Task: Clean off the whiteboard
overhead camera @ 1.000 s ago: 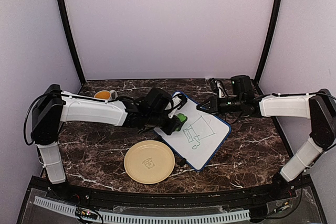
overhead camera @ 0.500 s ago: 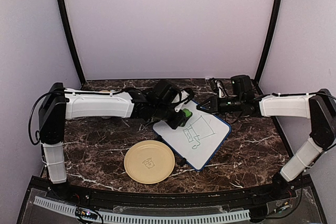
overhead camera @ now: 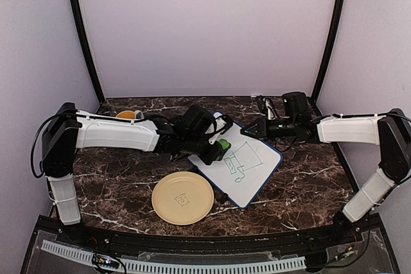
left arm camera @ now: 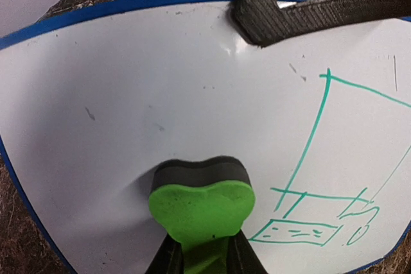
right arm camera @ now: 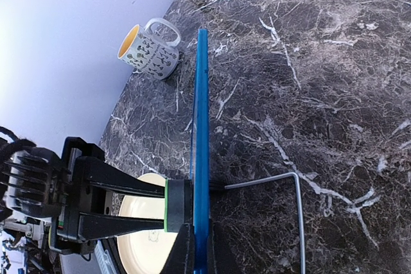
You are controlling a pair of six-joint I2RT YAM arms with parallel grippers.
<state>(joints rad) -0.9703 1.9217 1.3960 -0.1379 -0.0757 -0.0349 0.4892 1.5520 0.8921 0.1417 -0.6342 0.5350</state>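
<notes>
Left gripper (left arm camera: 200, 258) is pinched tight on the green eraser (left arm camera: 201, 205), fingers closed on its narrow stem. The dark felt face is pressed against the whiteboard (overhead camera: 247, 165). Around the pad the board is bare white. The green marker drawing (left arm camera: 292, 232), boxes and a few squiggles, sits just to the right of the eraser in the left wrist view.

Over on the other side, the right gripper (overhead camera: 246, 131) is clamped onto the board's far edge, a finger on each face of the blue frame.

The whiteboard sits in the middle of the bench, a little toward the right edge. It's turned diagonally, so one corner points at the near edge. Whether it lies fully flat, I can't tell.

The pale-yellow plate (overhead camera: 183, 197) lies just beside the board's near-left side, close to the near edge of the bench. A patterned mug (overhead camera: 127, 116) stands toward the far-left corner, well apart from the board.
</notes>
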